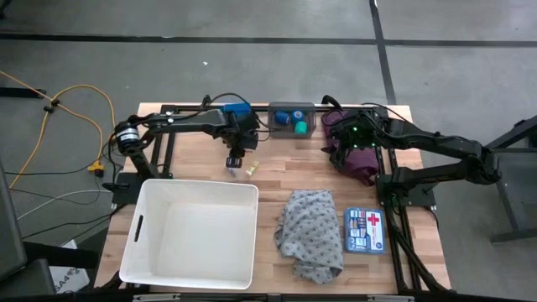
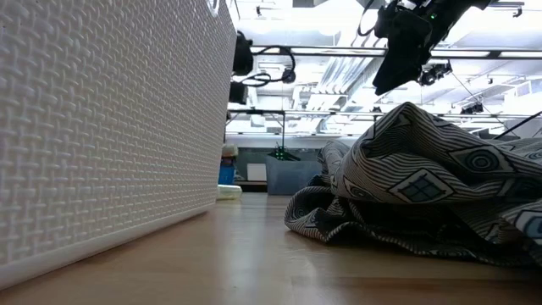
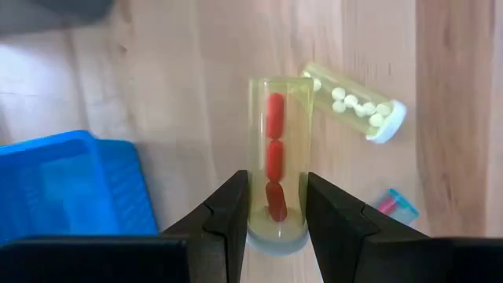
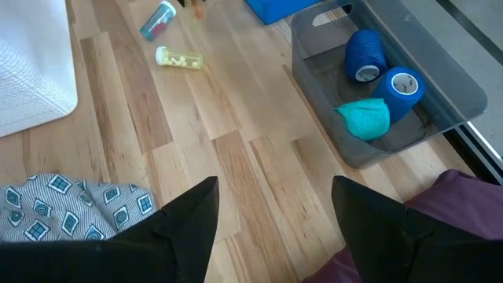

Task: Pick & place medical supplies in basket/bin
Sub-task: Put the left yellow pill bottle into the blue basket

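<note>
My left gripper (image 1: 235,159) is shut on a clear yellow vial of red capsules (image 3: 275,157) over the far middle of the table, near the blue bin (image 1: 237,109). A vial of pale pills (image 3: 354,106) and a small blue-capped vial (image 3: 393,206) lie on their sides on the wood beside it. My right gripper (image 4: 275,216) is open at the far right, by the maroon cloth (image 1: 362,161); I cannot tell whether it touches it. The grey patterned cloth (image 1: 310,233) lies crumpled on the table. Blue and green tape rolls (image 4: 377,86) sit in the grey bin (image 1: 292,119). The white tub (image 1: 193,235) stands near left. My left gripper pinches the vial's capped end (image 3: 275,228) between its two fingers (image 3: 236,212), one on each side. The fingers point down and lie along the vial, whose other end points away toward the table. Whether that end is clear of the wood does not show.
A first-aid box (image 1: 365,231) lies at the near right, beside the grey cloth. Bare wood lies between the tub and the far bins. In the low view the tub wall (image 2: 102,127) fills the left and the grey cloth (image 2: 423,186) the right.
</note>
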Tool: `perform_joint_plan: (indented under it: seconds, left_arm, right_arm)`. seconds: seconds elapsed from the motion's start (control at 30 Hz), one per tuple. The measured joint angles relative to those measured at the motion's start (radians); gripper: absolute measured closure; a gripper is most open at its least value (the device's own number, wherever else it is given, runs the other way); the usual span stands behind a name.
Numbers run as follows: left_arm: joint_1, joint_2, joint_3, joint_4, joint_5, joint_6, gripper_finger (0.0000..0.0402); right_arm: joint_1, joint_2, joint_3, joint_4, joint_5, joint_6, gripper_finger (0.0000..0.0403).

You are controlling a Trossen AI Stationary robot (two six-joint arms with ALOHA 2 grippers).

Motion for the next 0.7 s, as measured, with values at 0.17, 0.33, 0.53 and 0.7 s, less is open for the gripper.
perform_joint_plan:
  seconds: [0.17, 0.33, 0.53, 0.7]
  left_arm:
    - [0.016, -0.025, 0.000, 0.000, -0.016, -0.014, 0.0294]
    - [0.042, -0.025, 0.000, 0.019, -0.023, -0.015, 0.0294]
    - [0.069, -0.025, 0.000, 0.035, -0.023, -0.015, 0.0294]
    - [0.082, -0.025, 0.000, 0.050, -0.022, -0.015, 0.0294]
  right_arm:
    - [0.000, 0.000, 0.000, 0.000, 0.000, 0.000, 0.0166]
    - [0.000, 0.000, 0.000, 0.000, 0.000, 0.000, 0.0166]
    - [0.000, 0.000, 0.000, 0.000, 0.000, 0.000, 0.0166]
    - [0.000, 0.000, 0.000, 0.000, 0.000, 0.000, 0.0166]
